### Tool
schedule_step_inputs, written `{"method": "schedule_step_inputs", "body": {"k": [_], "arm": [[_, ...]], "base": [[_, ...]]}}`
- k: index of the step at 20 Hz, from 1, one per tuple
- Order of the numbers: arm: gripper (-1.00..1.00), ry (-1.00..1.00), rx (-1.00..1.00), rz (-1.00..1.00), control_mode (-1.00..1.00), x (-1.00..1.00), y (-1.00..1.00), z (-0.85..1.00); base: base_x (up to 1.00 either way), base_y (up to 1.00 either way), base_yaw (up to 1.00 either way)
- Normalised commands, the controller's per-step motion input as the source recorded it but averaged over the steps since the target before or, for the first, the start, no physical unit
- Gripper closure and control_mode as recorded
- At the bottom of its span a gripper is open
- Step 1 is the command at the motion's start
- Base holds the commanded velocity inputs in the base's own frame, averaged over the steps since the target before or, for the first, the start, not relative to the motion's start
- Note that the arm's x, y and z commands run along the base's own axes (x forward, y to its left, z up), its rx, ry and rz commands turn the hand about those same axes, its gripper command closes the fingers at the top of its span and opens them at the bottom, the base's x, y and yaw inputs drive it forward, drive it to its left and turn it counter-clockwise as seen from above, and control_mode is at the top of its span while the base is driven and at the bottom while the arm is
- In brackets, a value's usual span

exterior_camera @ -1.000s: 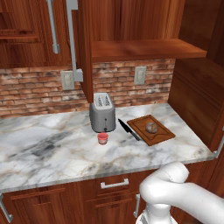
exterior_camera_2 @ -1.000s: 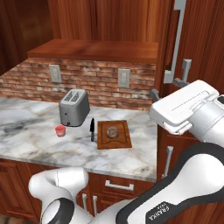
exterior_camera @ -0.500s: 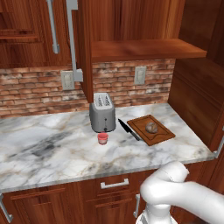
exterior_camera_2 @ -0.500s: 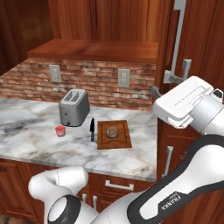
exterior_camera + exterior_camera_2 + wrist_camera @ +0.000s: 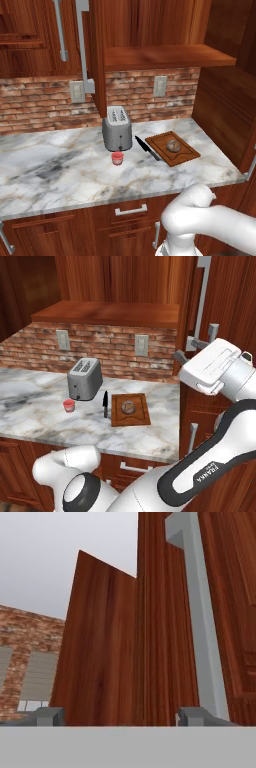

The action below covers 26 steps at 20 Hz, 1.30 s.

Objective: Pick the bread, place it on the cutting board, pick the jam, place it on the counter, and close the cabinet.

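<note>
Reddish-brown board: the cutting board (image 5: 173,148) is seen near the right end of the counter (image 5: 65,175), toward its back edge, and the bread (image 5: 173,145) is seen resting on it.
Jam: the jam (image 5: 117,158) is stood on the marble just in front of the toaster (image 5: 117,128), about midway along the counter and well apart from the board.
Knife: a black-handled knife (image 5: 105,404) is laid between the toaster and the board's left edge.
Step in hand: with 2 of the 3 jobs judged done from how things lie, closing the cabinet (image 5: 197,331) is taken to be the step in hand.
Door: the right-hand door is seen swung out from the cabinet front, its edge and silver bar handle (image 5: 200,622) close before the hand camera.
Gripper: the gripper (image 5: 195,348) is held up beside that door's handle, at the counter's right end; its fingers (image 5: 197,716) are set wide apart with nothing between them.
Contact: whether the door is already touched cannot be told.
Next move: a sideways push on the door's outer face is judged to be called for, carried along the arc of the hinge until the door sits flush.
Risk: the handle could be caught by a fingertip if the push is made too near it.
</note>
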Motion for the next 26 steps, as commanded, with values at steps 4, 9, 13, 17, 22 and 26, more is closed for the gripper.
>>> {"method": "schedule_step_inputs", "body": {"k": [4,9,13,17,22,26], "arm": [[-1.0,0.0,0.0,0.07,-1.0,0.1,-0.08,0.0],[-1.0,0.0,0.0,0.05,-1.0,-0.06,-0.1,0.0],[-1.0,0.0,0.0,0.03,-1.0,-0.37,-0.14,0.0],[-1.0,0.0,0.0,0.01,-1.0,-0.55,-0.22,0.0],[-1.0,0.0,0.0,0.0,-1.0,-0.16,-0.04,-0.01],[-1.0,-0.01,0.0,0.0,-1.0,0.3,0.0,-0.15]], "base": [[0.0,0.0,0.0],[0.0,0.0,0.0],[0.0,0.0,0.0],[0.0,0.0,0.0],[0.0,0.0,0.0],[0.0,0.0,0.0]]}}
